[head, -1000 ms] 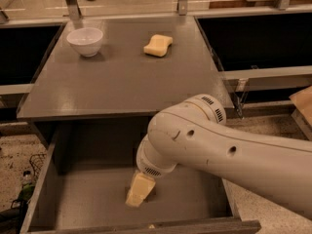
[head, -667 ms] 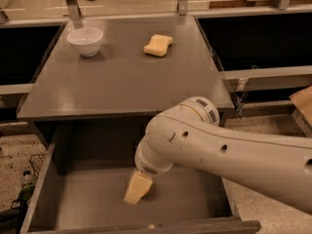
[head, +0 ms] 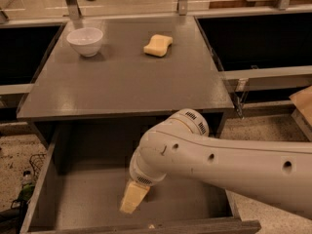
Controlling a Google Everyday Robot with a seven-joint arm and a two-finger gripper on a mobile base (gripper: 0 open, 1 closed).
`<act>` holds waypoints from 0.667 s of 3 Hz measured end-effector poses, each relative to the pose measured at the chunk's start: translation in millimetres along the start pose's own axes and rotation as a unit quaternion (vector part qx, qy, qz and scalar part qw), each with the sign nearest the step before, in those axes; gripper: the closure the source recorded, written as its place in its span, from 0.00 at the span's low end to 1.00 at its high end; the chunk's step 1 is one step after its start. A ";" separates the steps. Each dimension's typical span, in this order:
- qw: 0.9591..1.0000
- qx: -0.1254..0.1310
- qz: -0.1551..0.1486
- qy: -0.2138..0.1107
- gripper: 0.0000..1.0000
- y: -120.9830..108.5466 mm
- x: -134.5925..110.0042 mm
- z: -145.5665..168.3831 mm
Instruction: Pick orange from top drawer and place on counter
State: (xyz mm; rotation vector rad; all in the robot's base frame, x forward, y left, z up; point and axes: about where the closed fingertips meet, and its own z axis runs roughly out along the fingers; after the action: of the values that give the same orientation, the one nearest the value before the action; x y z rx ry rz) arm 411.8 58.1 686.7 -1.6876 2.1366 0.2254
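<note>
The top drawer point(head: 78, 199) stands pulled open below the counter point(head: 122, 82); its dark grey bottom and left wall show. My white arm reaches down into the drawer from the right. My gripper point(head: 132, 199) hangs low in the drawer, near its front middle, just above the bottom. The orange is hidden or out of view. The arm covers much of the drawer's right half.
A white bowl point(head: 85, 41) stands at the counter's back left and a pale yellow wavy sponge point(head: 158, 45) at its back middle. Black recessed basins lie at the left point(head: 24, 48) and right point(head: 253, 38). Speckled floor shows on both sides.
My arm and gripper have shifted slightly left and toward the drawer's front. Nothing on the counter has moved.
</note>
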 end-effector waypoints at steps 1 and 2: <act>1.000 0.000 0.000 0.000 0.00 0.0 0.0 0.0; 1.000 -0.015 -0.006 -0.020 0.00 0.7 -1.5 0.6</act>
State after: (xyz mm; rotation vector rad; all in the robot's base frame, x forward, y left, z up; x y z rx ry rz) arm 411.5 59.8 686.7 -1.6989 2.1039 0.2866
